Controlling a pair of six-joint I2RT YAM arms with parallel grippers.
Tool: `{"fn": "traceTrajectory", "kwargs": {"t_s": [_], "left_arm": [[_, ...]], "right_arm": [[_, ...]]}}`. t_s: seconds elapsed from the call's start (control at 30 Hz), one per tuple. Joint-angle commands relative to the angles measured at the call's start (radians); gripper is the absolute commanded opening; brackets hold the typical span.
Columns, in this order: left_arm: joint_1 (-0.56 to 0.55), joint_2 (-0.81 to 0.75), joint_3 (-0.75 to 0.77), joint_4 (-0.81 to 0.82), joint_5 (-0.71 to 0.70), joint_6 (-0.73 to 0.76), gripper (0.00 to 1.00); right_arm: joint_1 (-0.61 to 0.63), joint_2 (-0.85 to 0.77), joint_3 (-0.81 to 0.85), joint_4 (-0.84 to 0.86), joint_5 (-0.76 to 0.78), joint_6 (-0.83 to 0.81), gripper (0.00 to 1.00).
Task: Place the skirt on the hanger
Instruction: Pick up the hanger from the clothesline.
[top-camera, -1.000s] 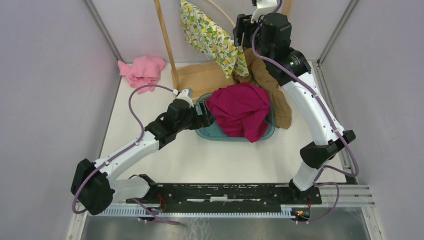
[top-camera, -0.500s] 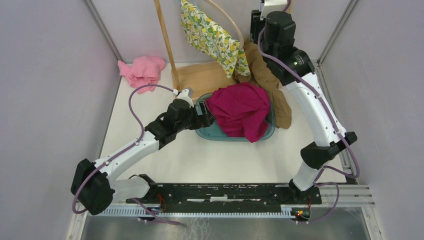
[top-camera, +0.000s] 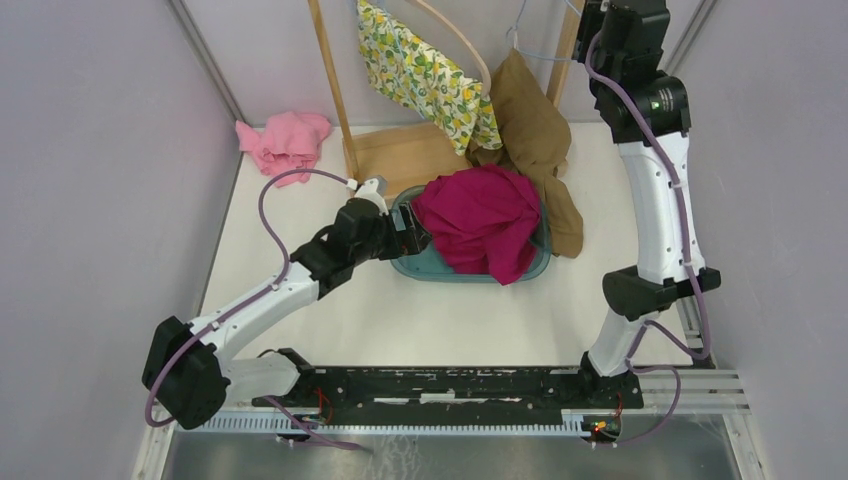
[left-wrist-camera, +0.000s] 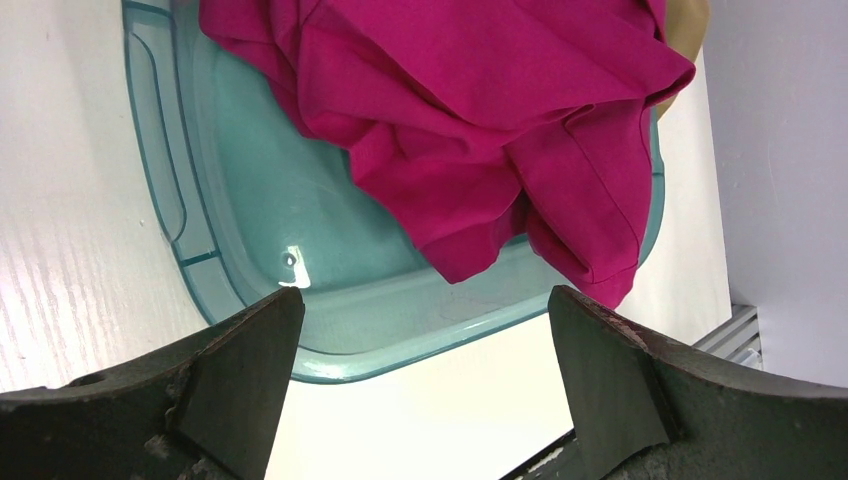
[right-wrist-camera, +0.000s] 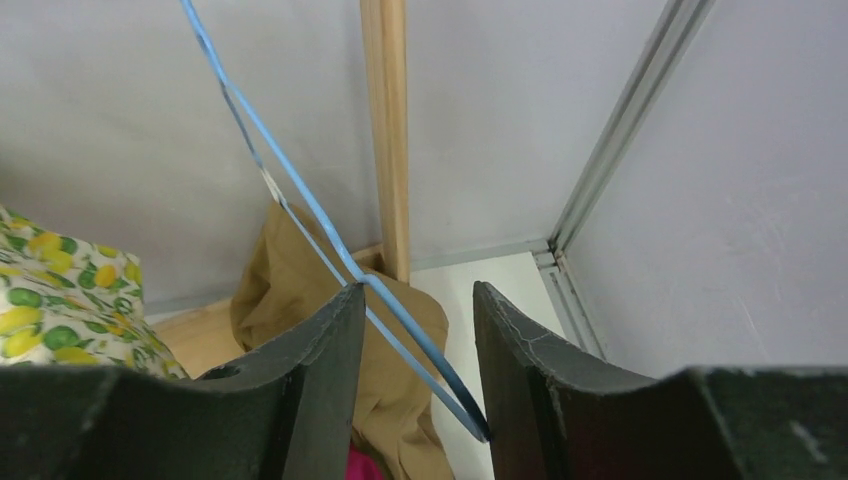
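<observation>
I see the soft brown cloth skirt (top-camera: 535, 120) in the upper middle of the top view. Its top part is bunched up high under the thin blue wire hanger (top-camera: 545, 57). The rest falls down in loose folds onto the white surface (top-camera: 400, 320), just to the right of the see-through teal plastic tub (top-camera: 420, 265). In the right wrist view the skirt (right-wrist-camera: 300, 290) looks crumpled and sits right under the hanger (right-wrist-camera: 300, 200).

My right tool (right-wrist-camera: 412, 320) is up in the top right corner, next to a light wooden post (right-wrist-camera: 385, 130). It is about half open. The blue wire runs across the gap between its two fingers. I cannot tell if the wire is pinched.

My left tool (left-wrist-camera: 425, 330) is as wide open as it goes and holds nothing. It is at the left edge of the tub (left-wrist-camera: 160, 150). A dark pink cloth (left-wrist-camera: 480, 120) is piled in the tub and hangs over its rim.

A yellow cloth with lemons (top-camera: 420, 75) hangs at the top middle. A light pink cloth (top-camera: 285, 140) lies at the upper left.
</observation>
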Motion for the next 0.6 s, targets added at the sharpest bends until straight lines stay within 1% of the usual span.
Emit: {"fn": "traceTrajectory", "kwargs": {"t_s": [0.0, 0.07, 0.13, 0.17, 0.2, 0.23, 0.27, 0.37, 0.57], "left_arm": [[-0.003, 0.004, 0.003, 0.051, 0.010, 0.028, 0.99], [-0.003, 0.006, 0.006, 0.050, 0.008, 0.029, 0.99], [-0.003, 0.011, 0.006, 0.051, 0.008, 0.031, 0.99], [-0.002, 0.014, 0.009, 0.050, 0.007, 0.033, 0.99], [-0.003, 0.019, 0.011, 0.052, 0.009, 0.033, 0.99], [-0.003, 0.023, 0.014, 0.053, 0.009, 0.034, 0.99], [-0.003, 0.028, 0.017, 0.051, 0.012, 0.034, 0.99], [-0.002, 0.036, 0.026, 0.050, 0.011, 0.037, 0.99], [-0.003, 0.041, 0.038, 0.045, 0.007, 0.040, 0.99]], "right_arm": [[-0.039, 0.065, 0.043, -0.075, -0.097, 0.017, 0.49], [-0.050, 0.095, 0.073, -0.100, -0.122, 0.008, 0.48], [-0.058, 0.115, 0.117, -0.106, -0.150, -0.008, 0.39], [-0.060, 0.121, 0.120, -0.102, -0.158, -0.011, 0.31], [-0.063, 0.125, 0.121, -0.097, -0.167, -0.018, 0.20], [-0.065, 0.126, 0.118, -0.087, -0.176, -0.024, 0.06], [-0.067, 0.126, 0.112, -0.077, -0.185, -0.027, 0.02], [-0.079, 0.109, 0.074, -0.027, -0.229, -0.027, 0.01], [-0.083, 0.003, -0.121, 0.187, -0.246, -0.035, 0.01]]}}
